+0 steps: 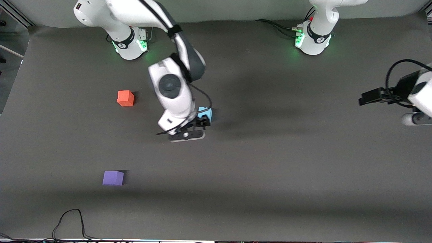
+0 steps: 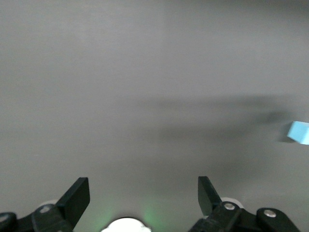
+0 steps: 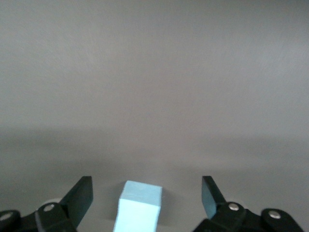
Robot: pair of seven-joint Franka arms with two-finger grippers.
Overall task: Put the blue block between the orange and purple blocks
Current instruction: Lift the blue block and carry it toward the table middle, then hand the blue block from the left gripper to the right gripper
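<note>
I've got the right gripper (image 1: 201, 123) at frame centre, jaws spread wide well above the blue block (image 1: 205, 114) without touching it, while the left gripper (image 1: 366, 98) waits at the right edge, jaws apart, empty.

A high front camera looks down across the dark bench (image 1: 270, 168), facing both robot bases along the top edge and taking in the whole work area. The right wrist camera sits just above its own claw (image 3: 147, 193), well above the bench, with the blue block (image 3: 139, 205) below the spread fingers. The left wrist camera looks out past its own claw (image 2: 144, 195) from farther off; the same blue block (image 2: 299, 132) sits at its edge, also visible from the front (image 1: 206, 113).
</note>
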